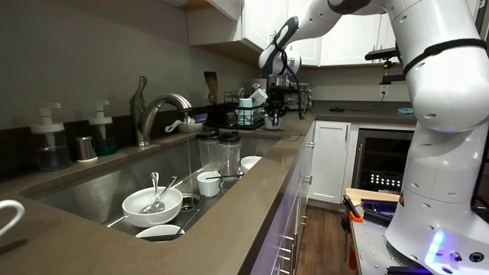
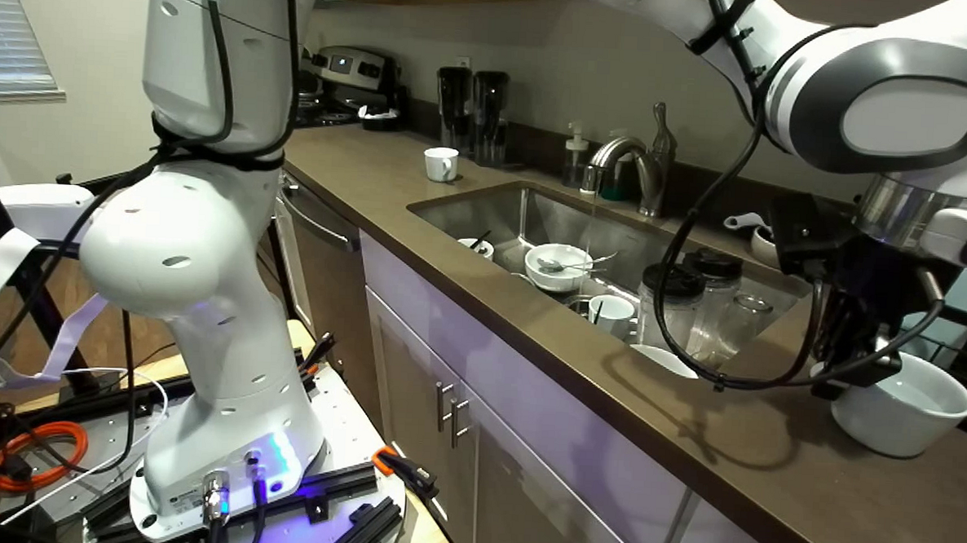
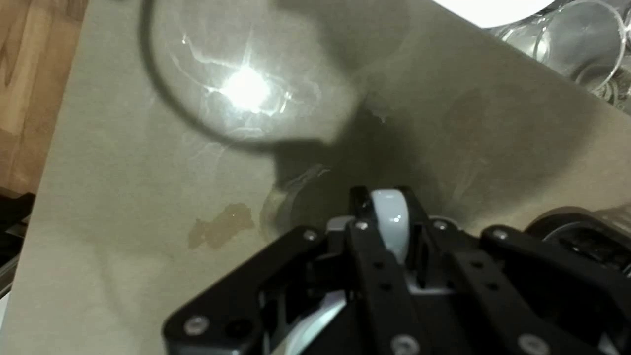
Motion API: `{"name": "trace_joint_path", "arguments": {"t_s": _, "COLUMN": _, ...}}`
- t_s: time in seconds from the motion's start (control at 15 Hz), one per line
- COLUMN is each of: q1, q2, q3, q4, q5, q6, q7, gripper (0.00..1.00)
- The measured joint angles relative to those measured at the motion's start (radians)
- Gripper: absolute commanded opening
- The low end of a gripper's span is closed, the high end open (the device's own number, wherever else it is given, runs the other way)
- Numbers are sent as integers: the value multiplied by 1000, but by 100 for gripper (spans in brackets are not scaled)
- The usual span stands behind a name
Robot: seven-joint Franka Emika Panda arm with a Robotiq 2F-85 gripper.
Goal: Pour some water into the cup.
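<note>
My gripper is shut on the handle of a white cup. In the wrist view the white handle stands between the two black fingertips, and a bit of the cup's pale rim shows behind the fingers. The cup looks roughly upright in both exterior views, at the counter beside the sink. I cannot tell whether it touches the counter. Its inside is mostly hidden. The faucet is running, and a thin stream of water falls into the sink.
The sink holds white bowls, spoons, a white mug and clear jars with black lids. A dish rack stands close behind the cup. Another white mug and soap bottles stand around the sink.
</note>
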Motion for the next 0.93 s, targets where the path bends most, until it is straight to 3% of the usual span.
{"name": "trace_joint_path", "arguments": {"t_s": 0.13, "q1": -1, "q2": 8, "q3": 0, "q4": 12, "q5": 0, "q6": -5, "q7": 0, "gripper": 41}}
{"name": "trace_joint_path", "arguments": {"t_s": 0.6, "q1": -2, "q2": 21, "q3": -5, "q4": 19, "q5": 0, "q6": -31, "q7": 1, "gripper": 86}}
{"name": "trace_joint_path", "arguments": {"t_s": 0.87, "q1": -2, "q2": 12, "q3": -9, "q4": 18, "q5": -2, "q6": -69, "q7": 1, "gripper": 90}}
{"name": "trace_joint_path", "arguments": {"t_s": 0.93, "q1": -1, "q2": 3, "q3": -9, "q4": 16, "q5": -5, "q6": -82, "q7": 1, "gripper": 86}}
